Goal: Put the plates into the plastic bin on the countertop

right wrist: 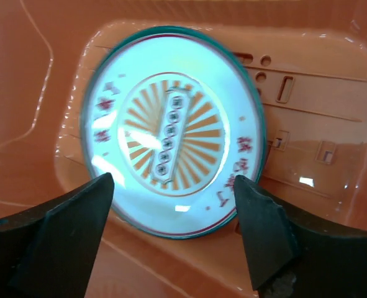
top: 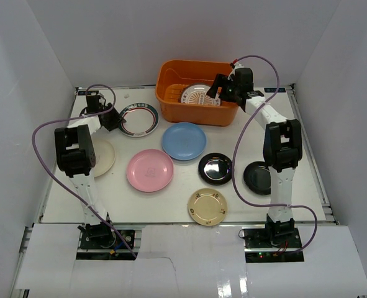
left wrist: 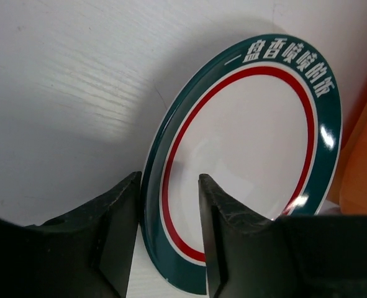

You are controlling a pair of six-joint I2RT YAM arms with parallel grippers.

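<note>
At the far left of the overhead view, a cream plate [top: 104, 156] lies flat on the countertop [top: 171, 202], partly under the left arm. Above it, the left gripper [top: 113, 119] sits at the left edge of the green-rimmed plate [top: 140, 119]. In the wrist view its jaws stand a narrow way apart with that plate's rim in the gap, and I cannot tell whether they touch it. Moving right, the pink plate [top: 149, 170], the blue plate [top: 183, 141] and the gold plate [top: 207, 207] lie apart from one another. Right of them are the black plate with a silver centre [top: 215, 168] and the plain black plate [top: 258, 177]. At upper centre stands the orange bin [top: 199, 113], with the orange-patterned plate [right wrist: 171, 133] on its slotted bottom. The right gripper [right wrist: 174, 183] hangs over that plate inside the bin, jaws spread wide and holding nothing
</note>
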